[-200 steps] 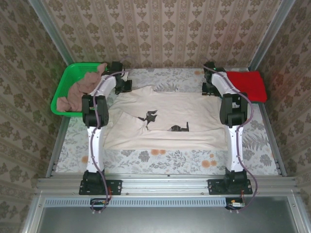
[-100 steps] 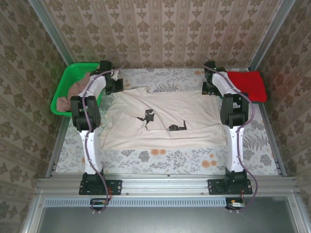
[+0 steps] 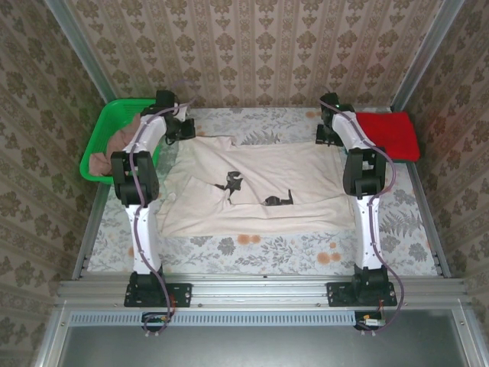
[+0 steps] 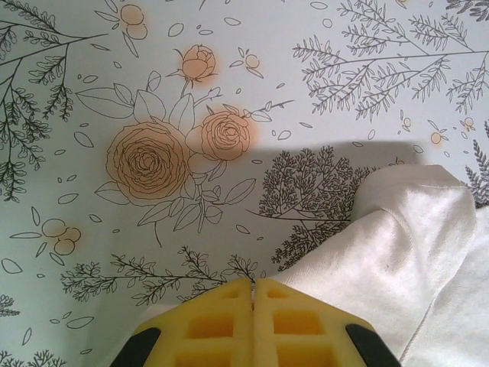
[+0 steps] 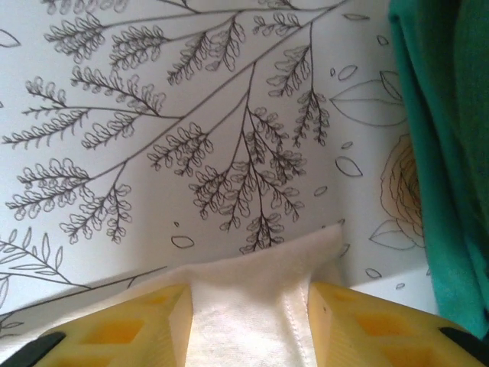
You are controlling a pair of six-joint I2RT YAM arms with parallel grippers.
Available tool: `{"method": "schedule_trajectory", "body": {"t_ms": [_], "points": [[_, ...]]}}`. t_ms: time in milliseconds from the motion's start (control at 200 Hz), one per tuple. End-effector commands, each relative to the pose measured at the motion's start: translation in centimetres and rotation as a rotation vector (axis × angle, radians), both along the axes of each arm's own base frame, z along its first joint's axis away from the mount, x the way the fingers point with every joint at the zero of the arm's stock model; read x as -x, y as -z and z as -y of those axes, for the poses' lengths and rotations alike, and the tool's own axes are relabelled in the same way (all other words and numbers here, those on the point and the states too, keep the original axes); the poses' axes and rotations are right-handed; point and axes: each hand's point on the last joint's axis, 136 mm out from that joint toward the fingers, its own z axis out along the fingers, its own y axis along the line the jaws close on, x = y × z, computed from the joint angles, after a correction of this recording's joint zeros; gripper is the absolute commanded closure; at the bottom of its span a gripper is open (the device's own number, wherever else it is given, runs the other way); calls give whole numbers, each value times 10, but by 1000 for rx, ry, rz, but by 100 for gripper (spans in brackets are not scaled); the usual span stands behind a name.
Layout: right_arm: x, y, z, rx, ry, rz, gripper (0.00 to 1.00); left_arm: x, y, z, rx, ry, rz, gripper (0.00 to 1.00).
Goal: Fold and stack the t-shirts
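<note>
Left fingers (image 4: pixel 218 325) have risen, lifting a corner of the large cream cloth t-shirt (image 3: pixel 290 172) off the floral worktop (image 3: pixel 260 248) — pinched shut on it; right fingers (image 5: pixel 145 321) stand parted astride the opposite hem — close them before pulling taut

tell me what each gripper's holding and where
The left gripper, shut, seems to pinch the cream shirt's far left corner. The far right corner lies between the right gripper's pads; it is not clamped yet.
</note>
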Motion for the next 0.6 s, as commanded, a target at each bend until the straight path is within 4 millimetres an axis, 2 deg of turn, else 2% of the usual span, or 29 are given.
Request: {"method": "schedule_trajectory", "body": {"t_ms": [0,95,175,305,385,490,555,595], "points": [[12,13,1,-24,-17,-74,67,-3,-2,2,7,26,5,100],[11,-3,-1,-40,-19,-50,84,-3,-10,4,15,33,12,100],[11,-29,-2,-38,-19,-9,93,-1,-24,8,28,42,30,100],[23,-81,0,-34,-11,102,95,13,-48,10,32,49,71,100],[36,-103,-6,-67,-19,167,96,29,-53,9,45,41,91,99],[60,-113,-11,-109,-24,218,97,53,-52,8,54,27,110,98],[78,-109,-11,-116,-19,213,97,68,-53,4,47,13,115,98],[89,-105,-9,-118,-12,210,98,78,-47,2,44,0,106,98]]}}
